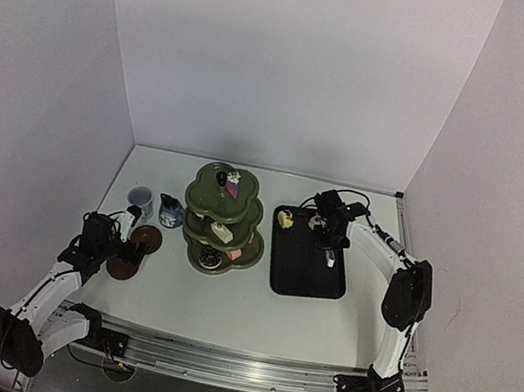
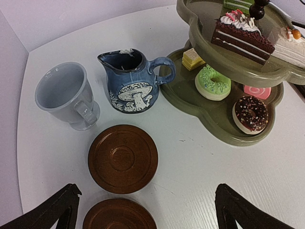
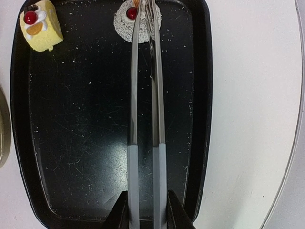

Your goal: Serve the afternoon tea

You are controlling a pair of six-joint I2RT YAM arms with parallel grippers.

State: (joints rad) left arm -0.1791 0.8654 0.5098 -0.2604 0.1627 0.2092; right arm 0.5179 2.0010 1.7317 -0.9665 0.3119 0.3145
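We take this to be the pastry-loading step. The right claw [image 3: 147, 211] is clamped on the handle end of the metal tongs [image 3: 145, 119], which reach out over the black tray [image 3: 71, 143] to its far end. Their tips sit on a round pale pastry [image 3: 125, 20] topped with a red cherry. The two blades run close together, but we cannot tell whether they have pinched the pastry or only rest against it. A yellow cake slice [image 3: 42, 25] waits in the tray's far left corner.

The green three-tier stand [image 1: 222, 220] is just left of the tray and already carries cakes and doughnuts on its tiers.

On the left side, the left claw [image 2: 151, 205] hangs wide open with nothing in it above the two brown saucers [image 2: 123, 158] — one nearer, one farther. The pale blue cup [image 2: 66, 95] and the dark blue jug [image 2: 131, 81] stand beyond them, the jug just beside the stand's bottom tier.

The next move, as we judge it, calls for a firm squeeze on the round pastry, then a level lift and a carry leftward to a free spot on a tier — taken slowly, since a small round piece could slip from smooth blades.
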